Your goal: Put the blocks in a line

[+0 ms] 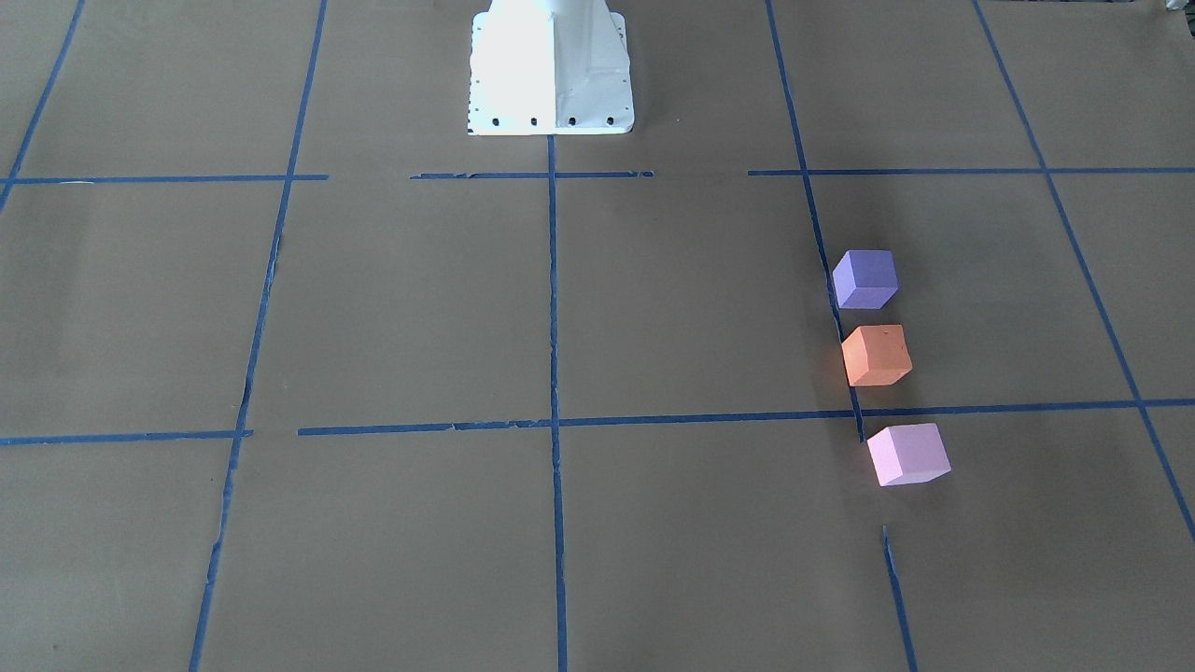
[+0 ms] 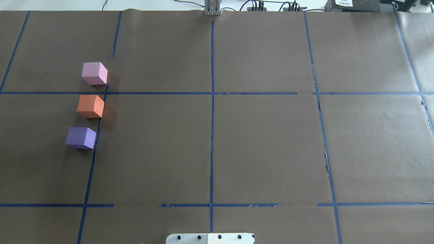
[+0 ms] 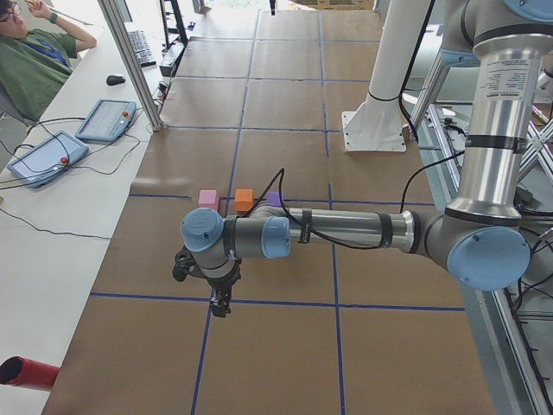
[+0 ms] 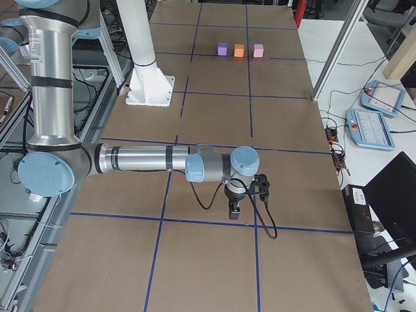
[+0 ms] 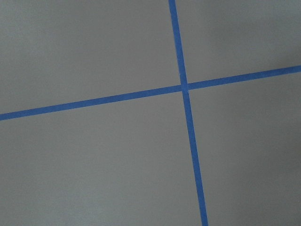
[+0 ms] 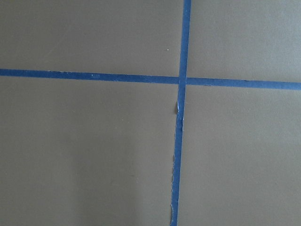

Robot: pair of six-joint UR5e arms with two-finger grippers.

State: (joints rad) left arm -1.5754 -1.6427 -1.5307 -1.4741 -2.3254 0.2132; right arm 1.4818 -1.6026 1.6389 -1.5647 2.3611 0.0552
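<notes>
Tabletop [image 2: 264, 142]: 1, brown paper w/ blue tape grid [image 2: 212, 135].
Arms: 2. L arm [image 3: 346, 229] and R arm [image 4: 143, 159] each reach out well above bare paper.
Claws: 2. L claw [image 3: 220, 303] and R claw [image 4: 235, 209] point down; side cams only, so can't tell how far open; neither holding anything.
Blocks: 3, in a row on robot's L side, just beside a tape line, small gaps, not touching. Purple block [image 2: 80, 137] nearest robot, orange block [image 2: 90, 106] mid, pink block [image 2: 94, 73] farthest. All well apart from both claws.

3 blocks [image 2: 90, 106] on brown table [image 2: 264, 142]
</notes>
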